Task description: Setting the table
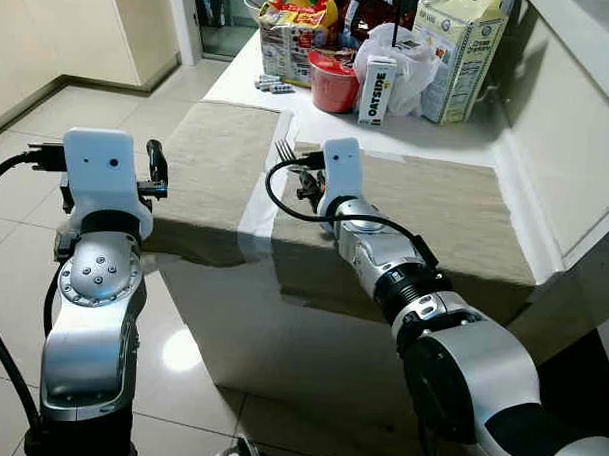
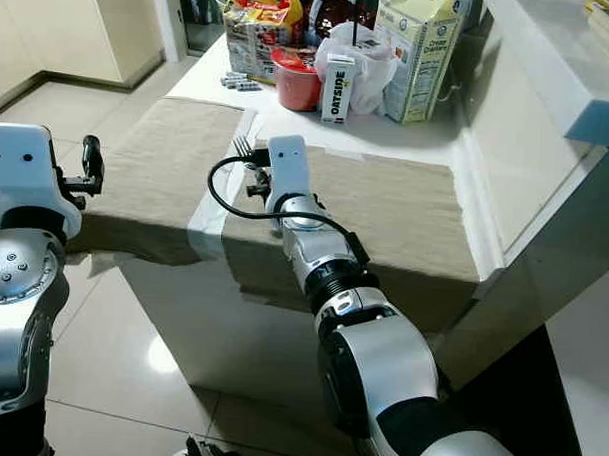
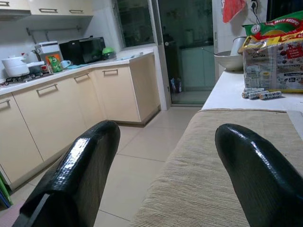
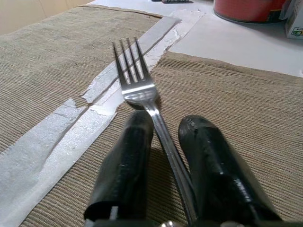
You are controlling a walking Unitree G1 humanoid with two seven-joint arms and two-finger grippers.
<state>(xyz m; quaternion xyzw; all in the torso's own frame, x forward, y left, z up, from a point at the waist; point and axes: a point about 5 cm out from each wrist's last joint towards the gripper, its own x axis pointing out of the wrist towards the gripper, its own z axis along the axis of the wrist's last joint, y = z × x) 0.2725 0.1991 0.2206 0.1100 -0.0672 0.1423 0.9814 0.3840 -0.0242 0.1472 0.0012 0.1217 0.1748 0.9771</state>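
— What does the right wrist camera give you that the head views don't?

— The grip itself. The right gripper (image 4: 163, 142) has its two black fingers narrowed onto the handle of a slim silver metal fork (image 4: 134, 75), four tines pointing away, the handle running back between the fingers. From the head, the fork (image 1: 284, 149) is just tines poking out past the white wrist housing.

— Where is the fork?

— Over the far left corner of the right-hand beige woven placemat (image 1: 435, 208), close to the strip of bare white table (image 1: 261, 191) between that mat and the left-hand beige woven placemat (image 1: 217, 155). Whether the tines touch the cloth or sit slightly above it, I can't quite tell.

— And the other arm?

— The left gripper (image 3: 165, 165) is spread wide, glossy black fingers apart and holding nothing, off the table's left edge by the left mat. Its camera looks along cream kitchen cabinets (image 3: 71, 104) and a pale tiled floor (image 3: 137, 156).

— Anything else on the table?

— At the far end, a red round tub (image 1: 333, 84), a white Oatside carton (image 1: 376, 90) and a tall cream carton (image 1: 459, 53).
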